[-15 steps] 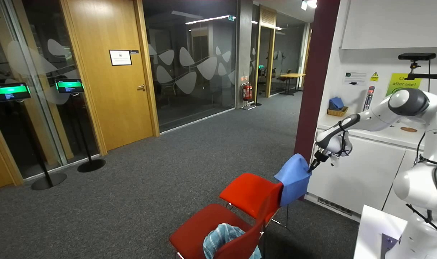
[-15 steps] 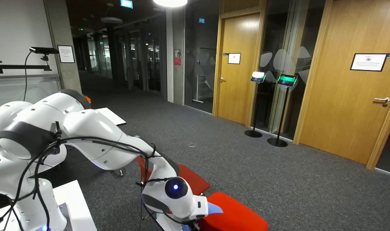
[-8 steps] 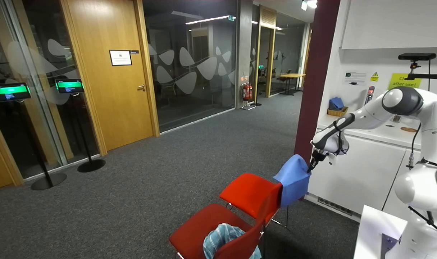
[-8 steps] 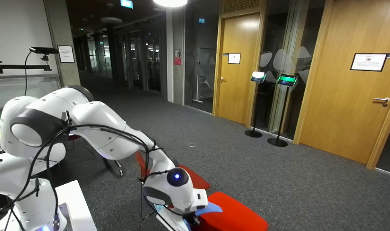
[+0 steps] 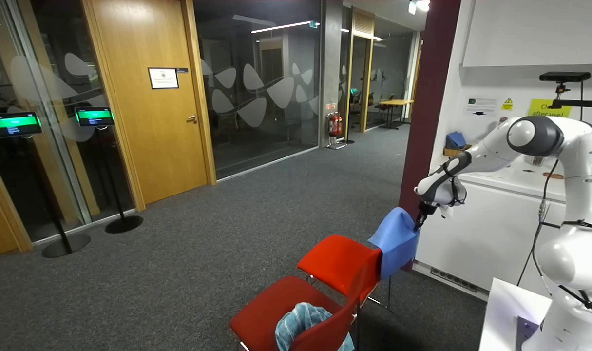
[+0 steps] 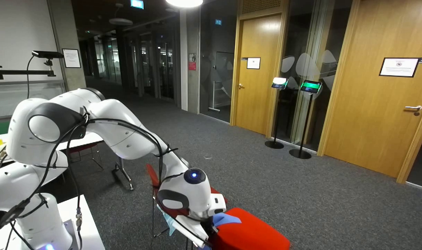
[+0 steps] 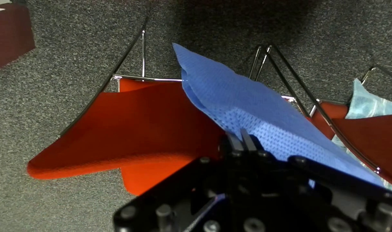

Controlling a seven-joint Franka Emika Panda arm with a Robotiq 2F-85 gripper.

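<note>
A blue cloth [image 5: 398,239] hangs over the backrest of a bright red chair [image 5: 339,261]. My gripper [image 5: 416,227] is at the cloth's upper edge. In the wrist view the two fingertips [image 7: 242,137] are close together with a fold of the blue cloth [image 7: 234,90] pinched between them. The cloth slants across the red backrest [image 7: 150,122], with one corner sticking out past it. In an exterior view only a tip of the blue cloth [image 6: 226,219] shows beside the wrist, and the fingers are mostly hidden there.
A darker red chair [image 5: 281,300] with a light blue patterned cloth [image 5: 300,321] stands beside the bright red one. A maroon column [image 5: 425,122] and white cabinets [image 5: 490,224] are close behind the gripper. The robot stands on a white table [image 5: 507,312].
The arm's elbow and wrist have moved gradually, the wrist slightly left and up in one exterior view and up in the other. The blue cloth's held edge has shifted slightly with the gripper.
</note>
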